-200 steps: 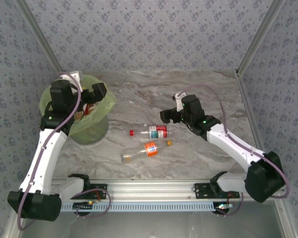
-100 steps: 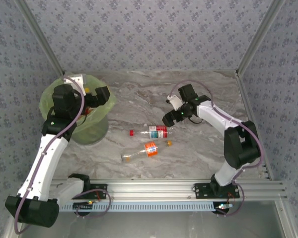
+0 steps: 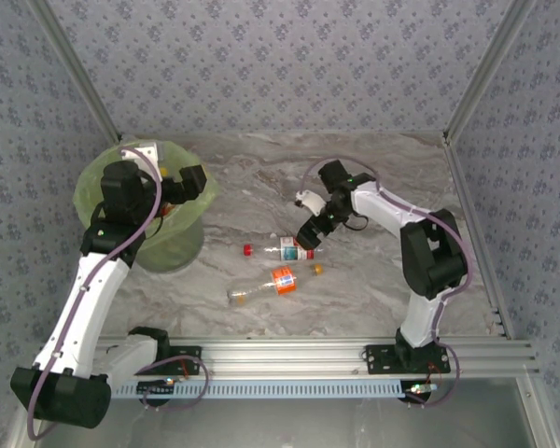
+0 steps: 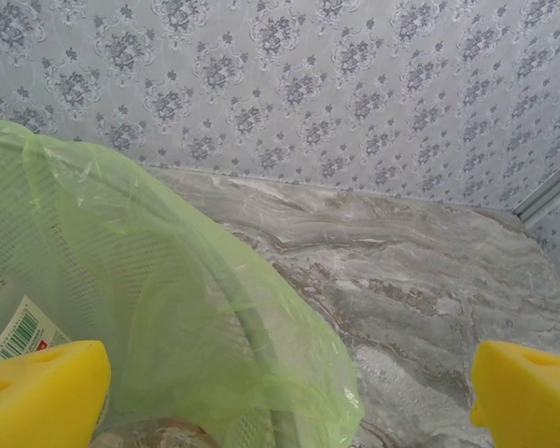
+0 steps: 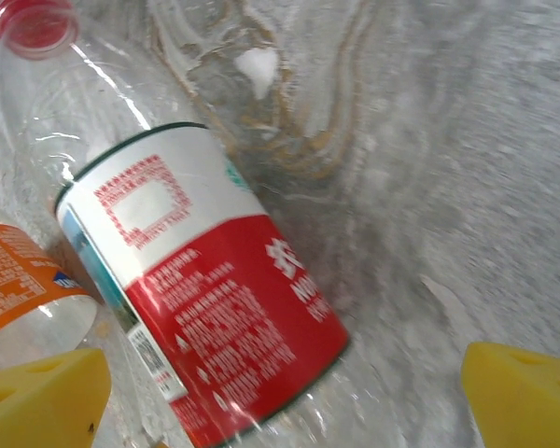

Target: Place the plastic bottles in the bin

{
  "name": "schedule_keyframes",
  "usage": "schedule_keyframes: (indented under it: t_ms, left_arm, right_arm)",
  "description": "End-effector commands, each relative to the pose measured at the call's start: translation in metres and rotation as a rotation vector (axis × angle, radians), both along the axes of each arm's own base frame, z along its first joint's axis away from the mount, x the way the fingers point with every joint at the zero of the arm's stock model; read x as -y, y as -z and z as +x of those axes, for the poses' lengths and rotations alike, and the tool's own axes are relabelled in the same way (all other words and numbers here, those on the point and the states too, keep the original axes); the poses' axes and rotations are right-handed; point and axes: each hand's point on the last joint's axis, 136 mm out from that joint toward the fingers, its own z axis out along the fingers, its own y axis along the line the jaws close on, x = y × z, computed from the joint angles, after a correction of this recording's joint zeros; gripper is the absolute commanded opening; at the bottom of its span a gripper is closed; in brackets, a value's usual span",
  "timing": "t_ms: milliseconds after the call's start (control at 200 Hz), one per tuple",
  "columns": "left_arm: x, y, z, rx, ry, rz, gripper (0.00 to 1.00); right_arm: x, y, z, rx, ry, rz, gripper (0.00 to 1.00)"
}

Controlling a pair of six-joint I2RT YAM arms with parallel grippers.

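Red-labelled bottle (image 5: 224,317) lies beneath the wide-open right pincer (image 5: 285,392); left pincer (image 4: 285,392) hangs open, empty, above the bin (image 4: 168,280).

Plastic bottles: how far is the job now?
Some bottles already lie in the bin. The open right gripper hangs over the red-label bottle, not yet gripping. That bottle and the orange-label bottle lie on the table. The left gripper is open over the bin.

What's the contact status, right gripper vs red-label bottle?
Cannot tell. Right wrist view: the right gripper is open astride the red-label bottle, one fingertip close beside its clear wall, but neither contact nor gap shows.
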Motion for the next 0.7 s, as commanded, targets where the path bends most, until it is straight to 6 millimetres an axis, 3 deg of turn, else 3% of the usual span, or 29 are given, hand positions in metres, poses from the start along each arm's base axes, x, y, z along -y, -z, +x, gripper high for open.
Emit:
schedule_keyframes:
  t_ms: [0, 195, 295, 535, 695]
  left_arm:
    - [0.001, -0.004, 0.004, 0.014, -0.002, 0.007, 0.99]
    - [0.001, -0.001, 0.007, 0.000, -0.006, -0.006, 0.99]
    - [0.000, -0.001, 0.008, -0.004, -0.014, -0.010, 0.99]
    - [0.002, 0.003, 0.011, -0.032, -0.009, -0.008, 0.99]
    - [0.002, 0.005, 0.014, -0.045, -0.013, -0.013, 0.99]
  right_arm:
    - [-0.010, 0.006, 0.000, -0.006, -0.060, -0.026, 0.99]
    - [-0.022, 0.020, -0.001, 0.012, -0.122, -0.093, 0.99]
    - [-0.021, 0.025, 0.011, 0.053, -0.088, -0.136, 0.99]
    - [0.001, 0.034, 0.046, 0.122, 0.093, -0.221, 0.95]
    - [0.005, 0.035, 0.038, 0.091, 0.090, -0.185, 0.94]
